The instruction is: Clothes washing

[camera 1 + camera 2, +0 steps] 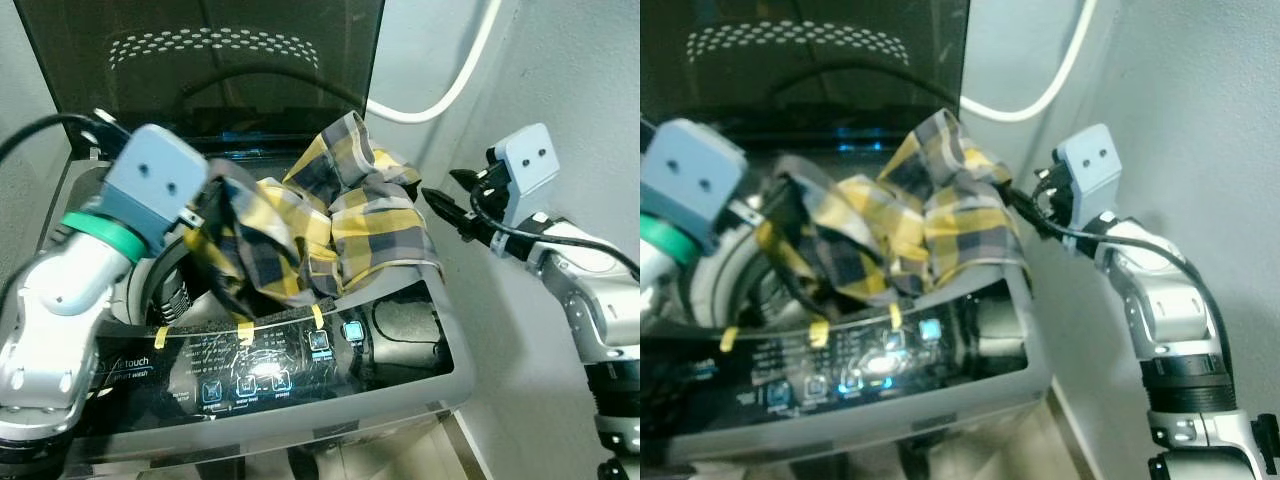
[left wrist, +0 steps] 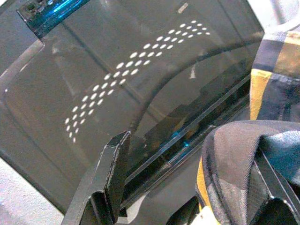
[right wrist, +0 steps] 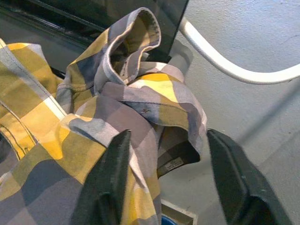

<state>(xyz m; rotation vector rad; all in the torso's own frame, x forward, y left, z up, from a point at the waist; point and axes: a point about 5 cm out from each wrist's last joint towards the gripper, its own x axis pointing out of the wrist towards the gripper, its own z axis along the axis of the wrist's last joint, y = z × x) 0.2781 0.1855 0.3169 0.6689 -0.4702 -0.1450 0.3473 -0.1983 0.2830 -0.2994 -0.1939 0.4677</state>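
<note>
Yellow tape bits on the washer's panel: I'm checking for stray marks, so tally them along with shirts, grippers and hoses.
Tape bits: 3
Shirt: 1
Grippers: 2, left and right
Hose: 1
Total: 7

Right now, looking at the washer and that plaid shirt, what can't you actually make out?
- Drum interior: covered by the plaid shirt and left gripper in the eye views.
- Control panel labels: too small and glare-washed.
- White hose: cut off by the top edge.
- Left gripper's hold on the shirt: its second finger is hidden by cloth in the left wrist view.
</note>
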